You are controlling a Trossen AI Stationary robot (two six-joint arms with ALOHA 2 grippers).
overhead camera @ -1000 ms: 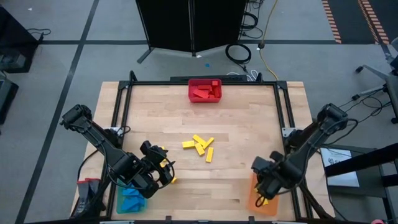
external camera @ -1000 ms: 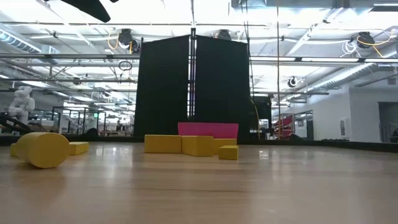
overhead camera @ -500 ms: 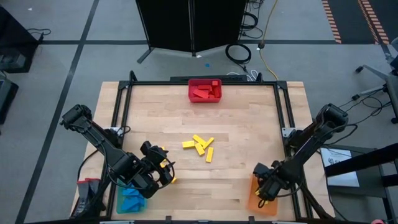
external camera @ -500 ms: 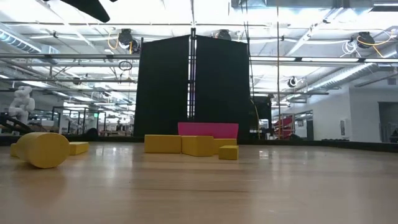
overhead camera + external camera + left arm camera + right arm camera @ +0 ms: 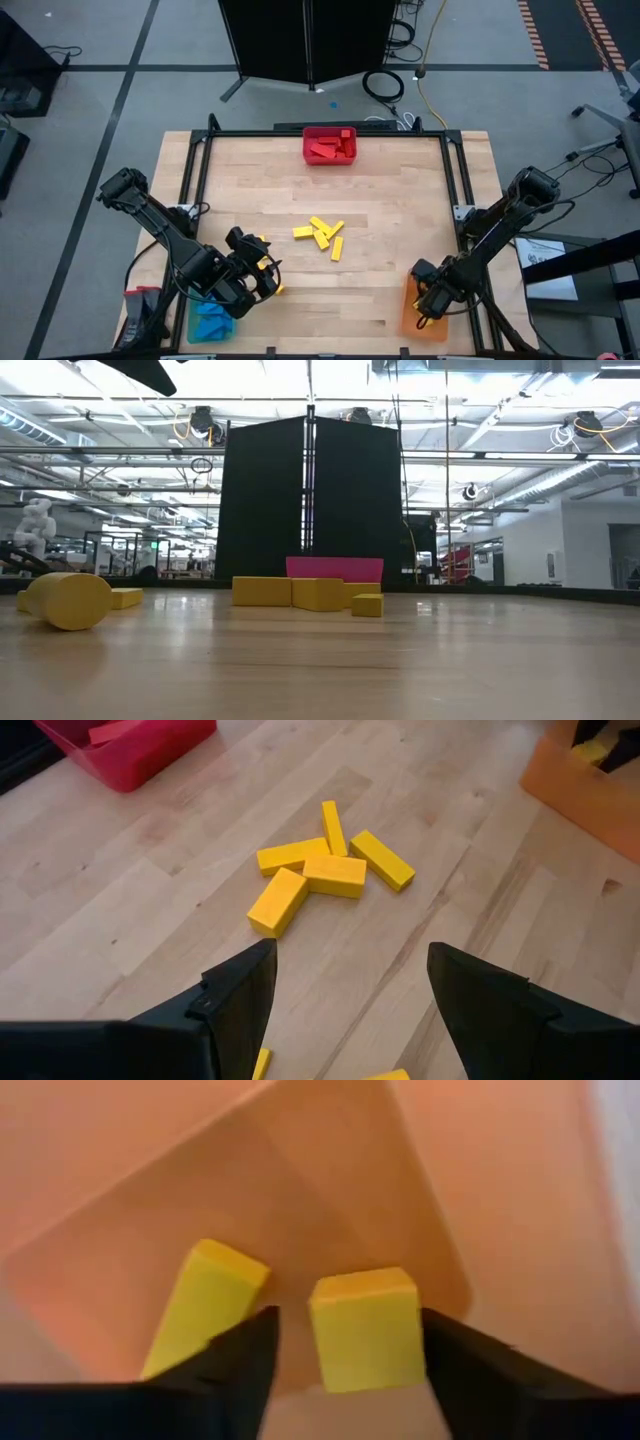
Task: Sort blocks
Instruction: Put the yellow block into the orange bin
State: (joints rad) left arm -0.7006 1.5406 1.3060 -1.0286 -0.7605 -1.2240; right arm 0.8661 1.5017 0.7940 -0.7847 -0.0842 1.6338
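High view: lower right, the right hand [image 5: 428,312] hangs spread over the orange bin [image 5: 408,322], a yellow block [image 5: 366,1330] loose between its fingers.

Table [image 5: 380,200] seen from overhead; low view level across it; yellow blocks [image 5: 320,235] shared with left wrist.

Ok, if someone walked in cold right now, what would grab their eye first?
Probably the cluster of yellow blocks loose at the table's middle, with the red bin of red blocks at the far edge. Next, the right pincer inside the orange bin at the near right corner, a yellow block between its fingers. The left pincer stands open by the blue bin.
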